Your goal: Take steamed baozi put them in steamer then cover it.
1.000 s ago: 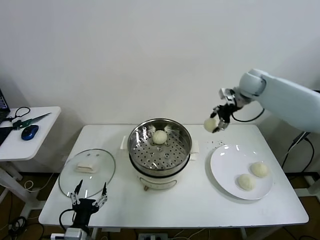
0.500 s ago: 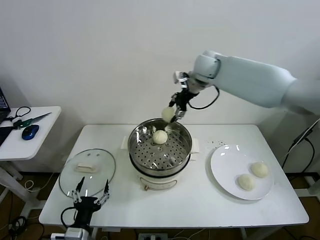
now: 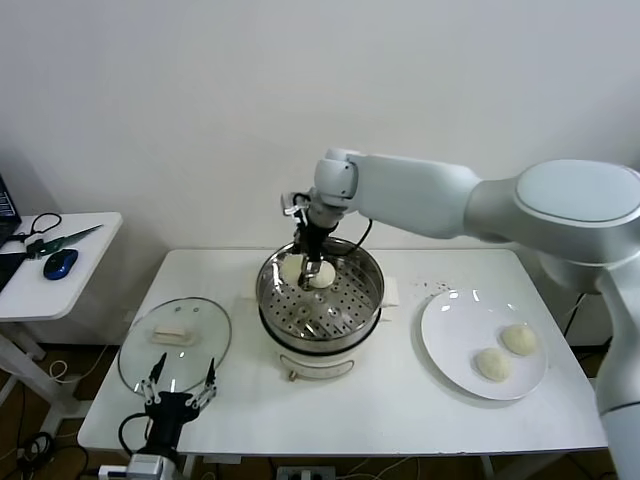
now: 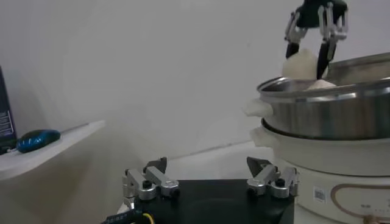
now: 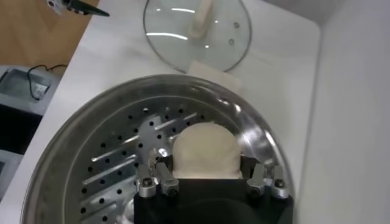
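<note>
My right gripper is shut on a cream-white baozi and holds it low inside the steel steamer, left of its centre. The right wrist view shows that baozi between the fingers, just above the perforated floor. A second baozi lies in the steamer beside it. Two more baozi lie on the white plate. The glass cover lies flat on the table left of the steamer. My left gripper is open and empty near the front edge, below the cover.
A low side table at the left carries a blue mouse and scissors. The left wrist view shows the steamer's wall ahead and the right gripper above its rim. The white wall stands close behind the table.
My right arm has swung left from beside the plate to over the steamer and brought the baozi down into it. The left arm has stayed put.
</note>
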`<move>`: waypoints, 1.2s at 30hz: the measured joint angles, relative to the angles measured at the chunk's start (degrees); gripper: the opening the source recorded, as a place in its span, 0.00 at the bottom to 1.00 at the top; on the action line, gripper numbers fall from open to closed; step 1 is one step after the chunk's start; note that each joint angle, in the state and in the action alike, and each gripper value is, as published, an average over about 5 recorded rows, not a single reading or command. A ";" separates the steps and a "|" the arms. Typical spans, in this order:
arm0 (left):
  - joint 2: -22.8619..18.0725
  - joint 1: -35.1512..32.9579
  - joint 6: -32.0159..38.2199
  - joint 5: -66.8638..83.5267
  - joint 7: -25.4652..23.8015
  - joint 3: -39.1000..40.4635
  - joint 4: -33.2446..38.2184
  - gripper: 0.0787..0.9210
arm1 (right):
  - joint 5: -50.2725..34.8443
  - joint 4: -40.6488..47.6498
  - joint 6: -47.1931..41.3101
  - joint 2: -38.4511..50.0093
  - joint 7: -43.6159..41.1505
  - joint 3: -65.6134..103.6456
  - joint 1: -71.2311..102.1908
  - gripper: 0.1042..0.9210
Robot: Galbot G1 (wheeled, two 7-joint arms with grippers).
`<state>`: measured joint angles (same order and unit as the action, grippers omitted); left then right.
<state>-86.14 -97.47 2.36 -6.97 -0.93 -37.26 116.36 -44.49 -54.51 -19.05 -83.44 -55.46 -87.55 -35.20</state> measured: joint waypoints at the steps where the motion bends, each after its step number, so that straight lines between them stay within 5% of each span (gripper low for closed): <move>1: 0.00 0.03 -0.02 -0.02 -0.01 -0.02 -0.02 0.88 | 0.08 0.17 -0.05 -0.26 0.11 -0.05 0.40 0.72; 23: -0.25 0.67 -0.48 -0.86 0.07 0.13 -0.67 0.88 | 2.35 -0.39 -0.18 -0.17 -0.43 0.49 2.19 0.88; 36: -0.15 0.53 -0.66 -1.07 0.10 0.18 -0.28 0.88 | 2.21 -9.13 2.57 12.03 -4.18 -0.51 -7.24 0.88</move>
<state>-86.30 -96.94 1.70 -8.04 -0.83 -37.09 116.08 -42.28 -63.64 -16.48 -71.40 -59.64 -88.06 -42.44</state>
